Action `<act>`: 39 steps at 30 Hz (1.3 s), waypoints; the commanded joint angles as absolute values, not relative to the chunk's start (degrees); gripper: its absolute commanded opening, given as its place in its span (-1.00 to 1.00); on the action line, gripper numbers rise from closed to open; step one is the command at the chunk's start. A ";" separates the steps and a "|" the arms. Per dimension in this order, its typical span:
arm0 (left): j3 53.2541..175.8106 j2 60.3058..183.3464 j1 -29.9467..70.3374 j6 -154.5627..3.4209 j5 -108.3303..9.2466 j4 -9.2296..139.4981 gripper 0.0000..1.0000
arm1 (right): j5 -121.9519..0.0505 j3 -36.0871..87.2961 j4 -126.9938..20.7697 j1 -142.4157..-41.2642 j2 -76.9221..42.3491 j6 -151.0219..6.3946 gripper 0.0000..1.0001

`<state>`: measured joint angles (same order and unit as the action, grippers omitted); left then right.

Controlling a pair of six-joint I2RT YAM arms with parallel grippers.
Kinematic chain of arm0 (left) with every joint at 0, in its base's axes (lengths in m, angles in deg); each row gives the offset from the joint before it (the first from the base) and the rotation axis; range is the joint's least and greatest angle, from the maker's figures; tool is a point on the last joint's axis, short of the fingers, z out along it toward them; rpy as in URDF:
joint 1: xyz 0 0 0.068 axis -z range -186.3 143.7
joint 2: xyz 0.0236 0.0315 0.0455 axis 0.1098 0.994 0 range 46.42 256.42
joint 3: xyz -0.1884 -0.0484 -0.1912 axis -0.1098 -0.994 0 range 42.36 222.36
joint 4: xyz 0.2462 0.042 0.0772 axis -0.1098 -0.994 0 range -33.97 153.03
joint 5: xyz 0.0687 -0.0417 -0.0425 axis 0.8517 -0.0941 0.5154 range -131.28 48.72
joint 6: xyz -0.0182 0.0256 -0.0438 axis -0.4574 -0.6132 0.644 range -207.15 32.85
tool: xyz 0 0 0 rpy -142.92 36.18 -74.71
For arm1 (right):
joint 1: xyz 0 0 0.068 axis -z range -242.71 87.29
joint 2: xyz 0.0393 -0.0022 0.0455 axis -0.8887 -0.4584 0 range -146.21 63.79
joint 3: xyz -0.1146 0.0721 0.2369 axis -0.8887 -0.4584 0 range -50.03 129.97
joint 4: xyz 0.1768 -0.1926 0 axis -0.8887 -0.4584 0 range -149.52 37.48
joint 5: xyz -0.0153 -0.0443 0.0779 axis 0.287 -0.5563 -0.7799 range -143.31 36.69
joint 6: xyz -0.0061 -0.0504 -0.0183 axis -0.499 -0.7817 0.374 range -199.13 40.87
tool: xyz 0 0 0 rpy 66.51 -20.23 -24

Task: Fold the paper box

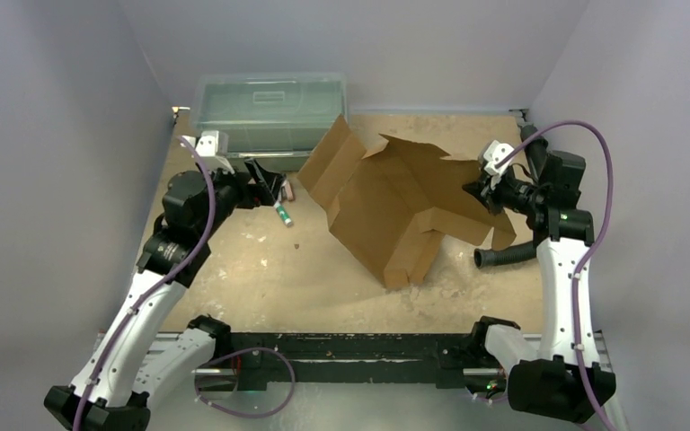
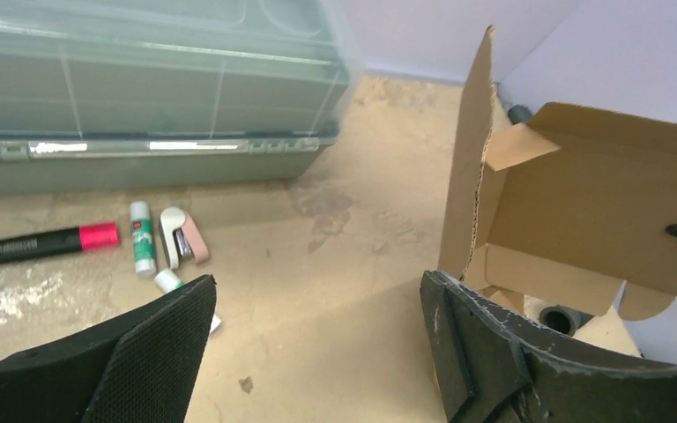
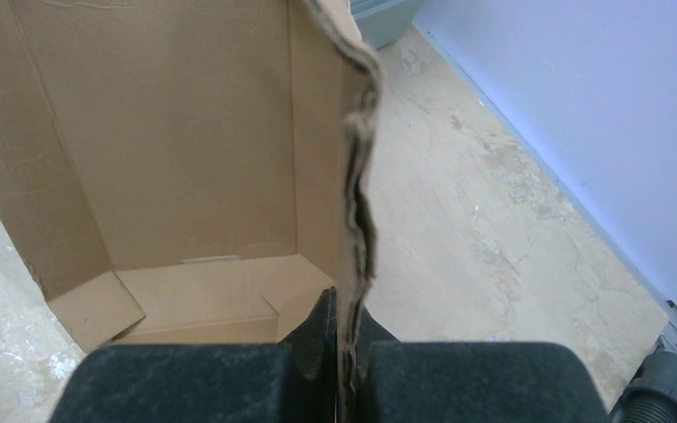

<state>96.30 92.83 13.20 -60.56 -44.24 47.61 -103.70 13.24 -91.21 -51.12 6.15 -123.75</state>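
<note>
Paper box stands tilted and partly folded, right of the table's centre. Right gripper is pinched tight on the box's right flap edge. Left gripper has its jaws spread wide, holding nothing, toward the left edge and apart from the box.

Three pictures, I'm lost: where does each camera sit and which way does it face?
Top external: above and behind the arms, looking down on the table; left arm and right arm show, plus paper box and clear bin.
Left wrist: on the left arm, looking past its open left hand at bin and box.
Right wrist: on the right arm, looking along its right hand, shut on the box's edge.
Shared: all three see the box.
</note>
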 commanded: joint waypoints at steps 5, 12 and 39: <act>93.81 100.02 12.51 -57.99 -52.55 56.25 0.57 | -104.49 13.60 -90.86 -51.93 7.98 -127.72 -1.00; 93.57 106.00 12.50 -56.43 -62.40 66.83 0.59 | -104.02 15.95 -93.20 -54.37 8.16 -129.91 -1.00; 88.51 109.22 12.68 -50.26 -72.77 70.45 0.66 | -89.22 23.91 -90.99 -66.38 6.06 -121.26 -1.00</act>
